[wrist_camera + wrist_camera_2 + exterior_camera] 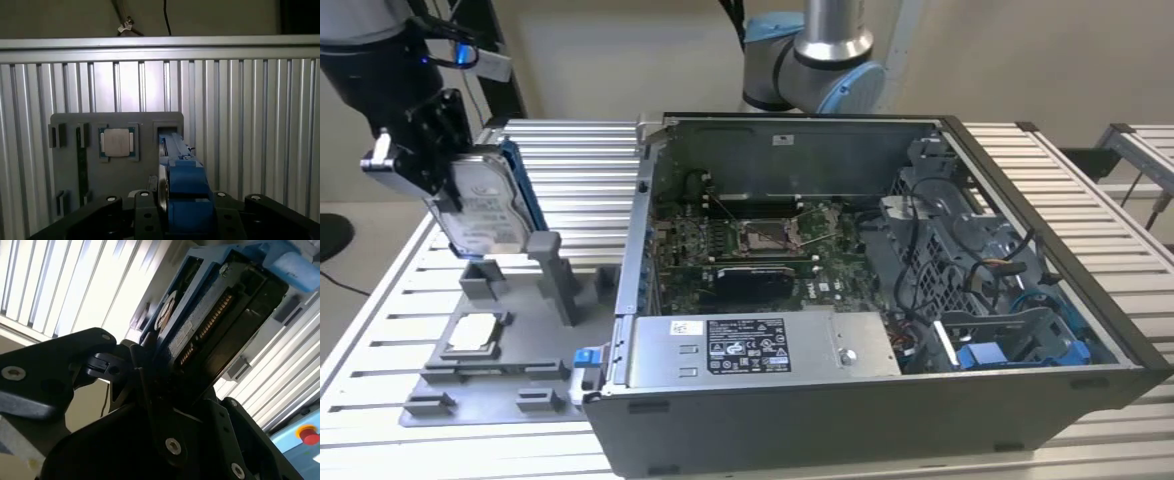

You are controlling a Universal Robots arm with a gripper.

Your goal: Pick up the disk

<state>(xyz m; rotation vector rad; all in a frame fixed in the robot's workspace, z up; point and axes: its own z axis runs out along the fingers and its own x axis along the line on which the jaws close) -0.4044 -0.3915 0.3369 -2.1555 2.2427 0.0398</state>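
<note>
Closest to the lens in the second wrist view, the black metal gripper (145, 365) is clenched tight on the disk (190, 335), that flat silver-grey metal hard drive framed in a bright blue plastic carrier. The jaws press on both its faces. This angle alone catches the row of gold connector contacts (212, 320) along the drive's end, and a round red button (307, 432) on a pale blue housing past the table edge.

Over to the first wrist view, sighting straight down the carrier's blue edge. Below it lies the flat grey plastic fixture plate (75, 175), with the small square silver CPU chip (116, 142) seated in its pocket just beside the disk's line, all on the ribbed aluminium table (240, 125).

Now the exterior view, and here's the pose. The gripper reaches down at ten o'clock, holding the disk on edge, nearly upright with a slight lean, white label showing. Its lower edge hangs just above the plate's grey posts (554, 275). The chip sits at six o'clock from the disk.

At twelve o'clock stands the arm's silver-and-blue joint (821, 60). From centre out to four o'clock sprawls the open dark grey computer case (854, 420), green motherboard (761, 240) exposed, with the grey power-supply box (761, 345) along its near wall, well apart from the disk.
</note>
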